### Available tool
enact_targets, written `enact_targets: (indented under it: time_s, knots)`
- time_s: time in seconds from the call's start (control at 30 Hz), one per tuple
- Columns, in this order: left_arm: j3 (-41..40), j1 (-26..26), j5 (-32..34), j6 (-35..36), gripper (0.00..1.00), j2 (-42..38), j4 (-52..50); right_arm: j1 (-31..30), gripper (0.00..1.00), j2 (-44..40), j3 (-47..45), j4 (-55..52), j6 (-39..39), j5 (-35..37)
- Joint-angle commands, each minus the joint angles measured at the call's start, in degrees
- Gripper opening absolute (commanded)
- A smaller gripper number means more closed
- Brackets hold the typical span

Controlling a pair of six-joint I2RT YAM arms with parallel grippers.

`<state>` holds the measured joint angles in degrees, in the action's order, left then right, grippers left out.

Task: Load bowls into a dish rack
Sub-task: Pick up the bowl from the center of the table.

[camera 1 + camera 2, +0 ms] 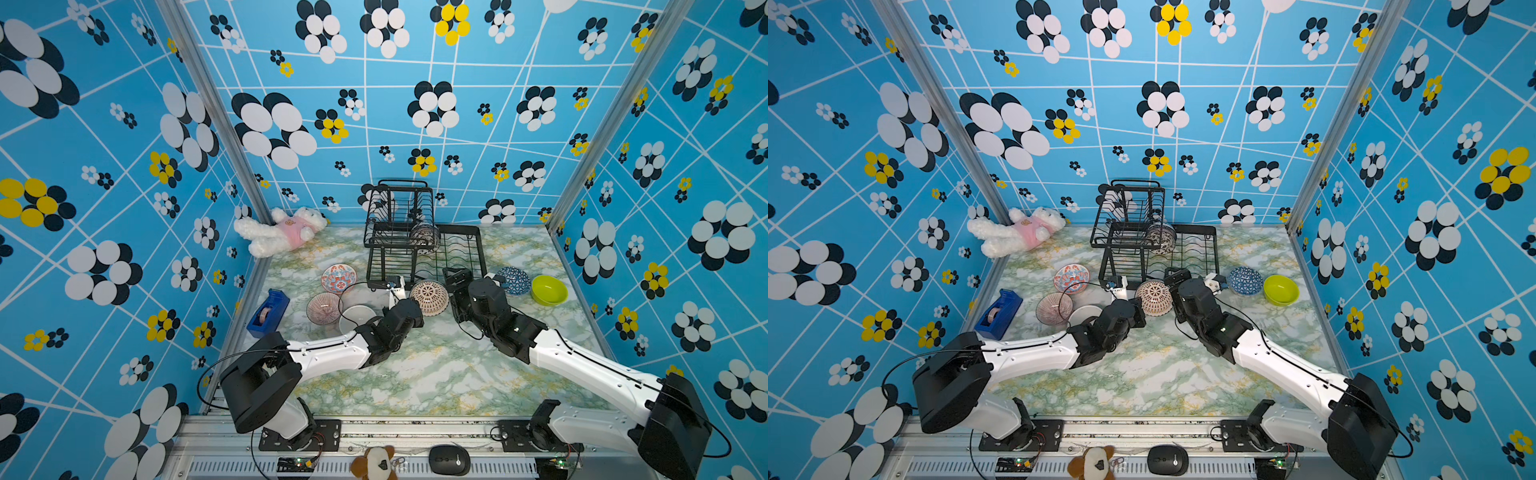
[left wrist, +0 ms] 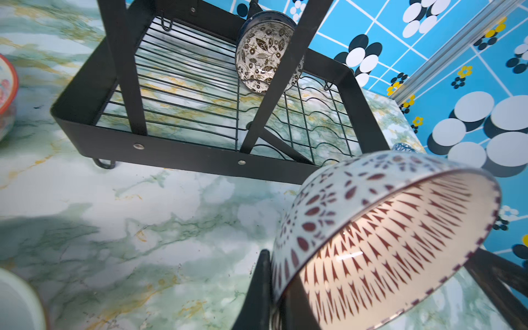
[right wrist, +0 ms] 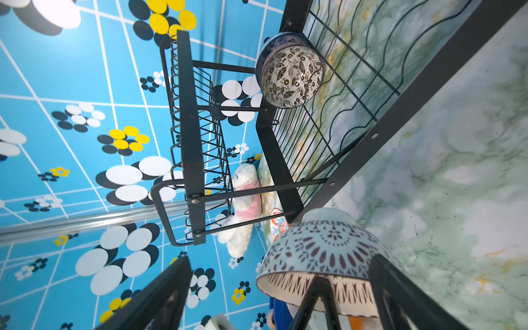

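Left gripper (image 2: pixel 278 300) pinches the red bowl (image 1: pixel 430 297) by its rim, tipped on edge, centre frame just below the rack (image 1: pixel 460 228). Probably to slot it edgewise, like the leaf bowl (image 1: pixel 424 237) standing there. Right gripper (image 3: pixel 280 258) gapes wide, holding nothing.

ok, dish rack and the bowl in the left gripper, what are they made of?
Dish rack: looks like metal, matte black coating; thin wires, flat bars, silver rivets.
Bowl: probably glazed ceramic, glossy; sharp glints inside, melamine not excluded.
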<state>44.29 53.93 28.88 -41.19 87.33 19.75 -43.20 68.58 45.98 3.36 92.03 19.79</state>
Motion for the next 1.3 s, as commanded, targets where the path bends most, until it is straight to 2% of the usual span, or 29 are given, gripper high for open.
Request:
enact_targets:
  time_s: [0.0,0.27,0.47,0.53,0.6,0.67,0.97,1.27]
  knots:
    - [0.19,1.57,3.72,3.05,0.00,0.69,6.84,-0.80,0.99,0.68,-1.00,5.15,8.86,-1.90]
    - [-0.03,2.13,6.21,4.27,0.00,2.30,7.99,-3.17,0.99,-1.43,-1.10,3.78,9.66,3.09]
    - [-0.17,3.26,7.04,5.82,0.00,2.60,10.12,-3.13,0.98,0.66,-2.79,8.37,14.04,5.21]
    - [-0.35,3.63,7.51,6.34,0.00,2.49,10.48,-3.08,0.93,1.81,-2.37,9.06,14.63,5.52]
    - [-0.75,3.83,7.77,6.43,0.00,2.24,10.77,-3.12,0.83,2.97,-2.09,10.04,15.75,5.72]
    - [-1.11,4.07,8.07,6.65,0.00,1.99,11.03,-3.12,0.77,3.83,-1.80,11.29,15.90,6.30]
    - [-2.71,5.22,9.98,8.08,0.00,1.10,12.65,-2.86,0.31,6.86,-1.50,14.78,17.81,6.84]
    - [-3.42,6.54,11.46,11.30,0.00,0.34,14.96,-2.42,0.17,8.89,-2.43,19.53,18.25,5.43]
